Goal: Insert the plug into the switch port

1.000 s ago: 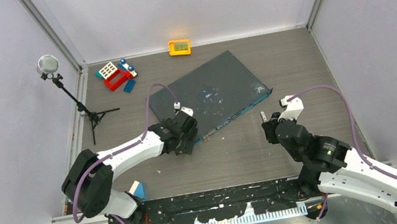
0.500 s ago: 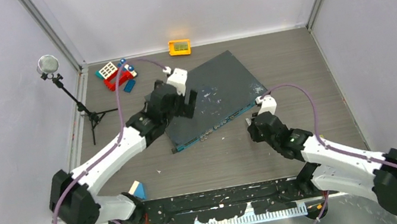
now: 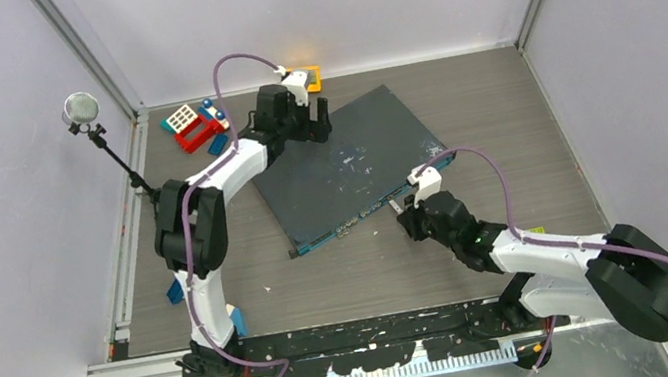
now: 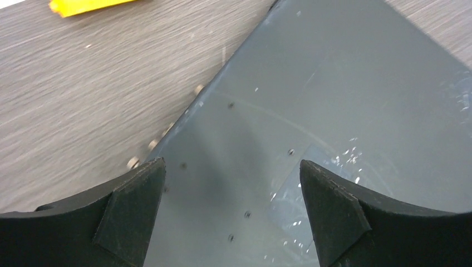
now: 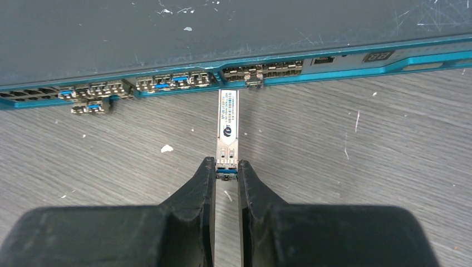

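Moved: left gripper [image 3: 314, 121] has swung from the near left edge of the box [image 3: 347, 166] to its far left edge, while right gripper [image 3: 406, 220] has pushed in closer to the blue front face [image 5: 345, 65]
left gripper: fingers [image 4: 131, 214] spread wide with nothing between them, poised over the grey top of the box near its far left edge
right gripper: fingers [image 5: 203, 186] pinched tight on the rear end of the plug [image 5: 227, 125]
plug: slim metal piece pointing straight out from the right gripper, low over the table [image 3: 502, 121], its tip right at the blue front face
port [image 5: 232, 72]: one socket in the row along the front face, in line with the plug's tip; cannot tell whether the tip has entered it
box: large, flat, dark grey with white scuffs, lying askew on the table
yellow box [image 3: 314, 72]: by the far wall, just beyond the left gripper and partly hidden by it
toy blocks [image 3: 195, 124]: far left of the table, beside the left arm
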